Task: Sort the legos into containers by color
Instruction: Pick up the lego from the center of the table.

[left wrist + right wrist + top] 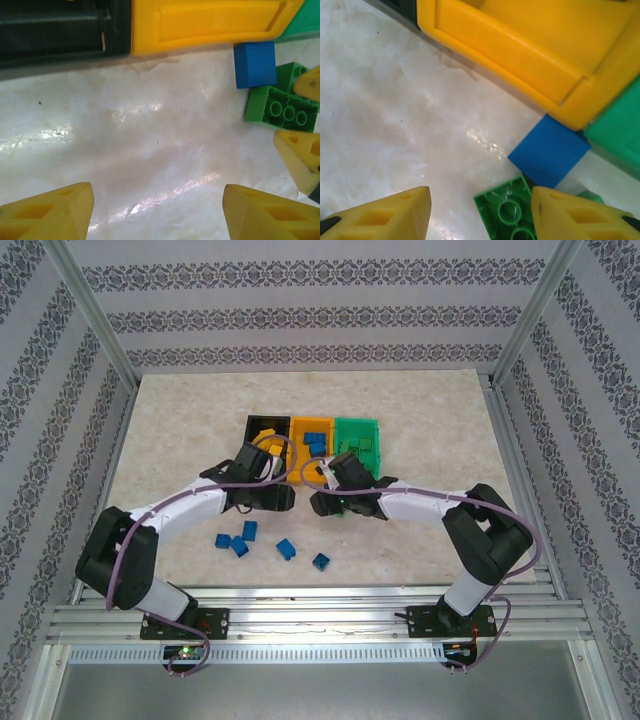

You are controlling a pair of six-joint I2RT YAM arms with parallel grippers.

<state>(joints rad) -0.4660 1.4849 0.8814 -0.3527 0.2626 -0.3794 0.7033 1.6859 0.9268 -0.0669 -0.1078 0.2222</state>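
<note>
In front of the orange bin (pixel 520 60), on the pale desk (pixel 395 100), a green brick (pixel 507 212) lies with what looks like its hollow side up. A blue brick (pixel 549 151) sits just beyond it, close against the bin's corner where the green bin (pixel 620 125) begins. The right fingers (pixel 385 215) stand apart on either side of the green brick. One is at its edge and the other is well clear, so nothing is clamped. The left fingers (pixel 60 210) are apart too, over bare desk and holding nothing. More blue bricks (pixel 240 547) lie scattered nearer the arms, and the black bin (pixel 262 430) ends the row on the left.

The bricks are probably very light, rigid and not fragile. Their smooth, glossy plastic may slide or pop out of a skewed pinch. The best hold is likely across two flat, parallel side walls, low and square. The green brick's short width suits the present gap. The blue brick is hemmed in by the bin wall, leaving less room for a finger on that side.

No brand, label or writing can be read on the bricks or bins.
</note>
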